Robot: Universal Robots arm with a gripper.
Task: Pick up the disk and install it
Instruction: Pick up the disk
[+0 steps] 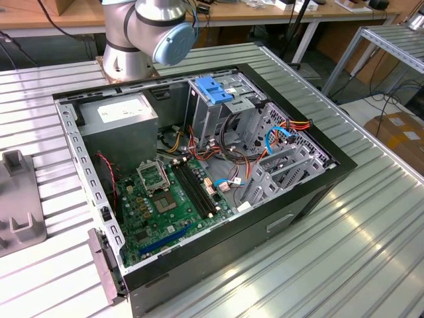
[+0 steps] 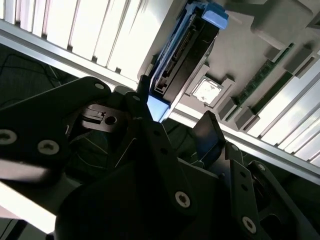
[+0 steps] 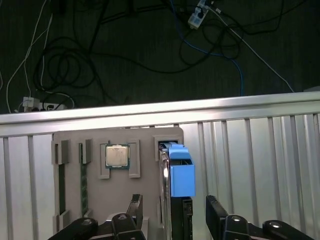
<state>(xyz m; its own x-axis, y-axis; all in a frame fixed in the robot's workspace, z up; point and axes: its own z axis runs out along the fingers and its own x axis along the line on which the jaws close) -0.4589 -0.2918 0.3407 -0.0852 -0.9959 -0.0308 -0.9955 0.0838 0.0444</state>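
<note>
The disk (image 3: 181,180), grey metal with bright blue rails, stands on edge in a slot of a grey holder tray (image 3: 95,190) on the slatted metal table. In the second wrist view the disk (image 2: 182,52) rises from that tray towards my black fingers. My gripper (image 3: 174,216) is open and still above the disk, its fingers not yet down beside the rails. Midway between its tips in the second wrist view, my gripper (image 2: 176,107) sits at the disk's near blue end. The open computer case (image 1: 334,165) lies on the table in the exterior view.
The tray also holds a processor chip (image 3: 117,156) and memory sticks (image 3: 61,185). Inside the case are a drive cage with a blue bracket (image 1: 215,89), a motherboard (image 1: 169,199) and a power supply (image 1: 119,116). Beyond the table edge (image 3: 160,112) lies a floor with cables. The arm's base (image 1: 129,56) stands behind the case.
</note>
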